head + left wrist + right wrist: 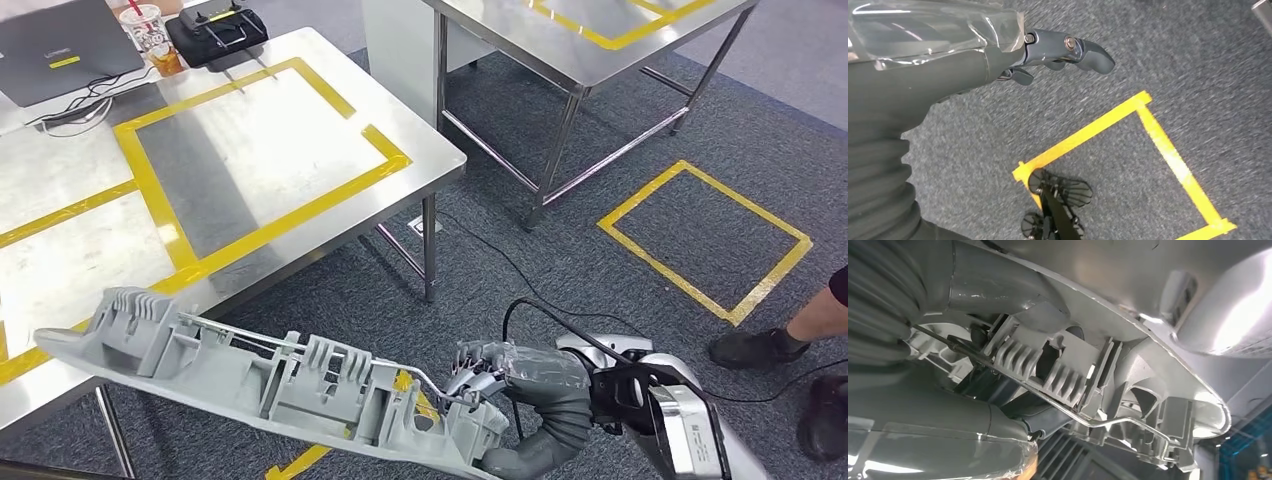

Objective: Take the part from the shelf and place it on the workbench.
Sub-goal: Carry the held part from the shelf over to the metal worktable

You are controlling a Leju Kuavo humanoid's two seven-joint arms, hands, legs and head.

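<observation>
Gripping one end of the long grey ribbed part [270, 375], right hand [520, 385] holds it level beside the workbench [260, 150] edge; left hand [948, 65] hangs empty, fingers loosely apart, over carpet [1148, 50].

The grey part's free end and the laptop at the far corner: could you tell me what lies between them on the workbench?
In the head view, between the grey part and the laptop lies bare steel workbench marked with yellow tape lines.

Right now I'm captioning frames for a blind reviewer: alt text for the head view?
The robot's right hand grips one end of a long grey ribbed plastic part, carried beside a steel workbench marked with yellow tape, over grey carpet.
</observation>
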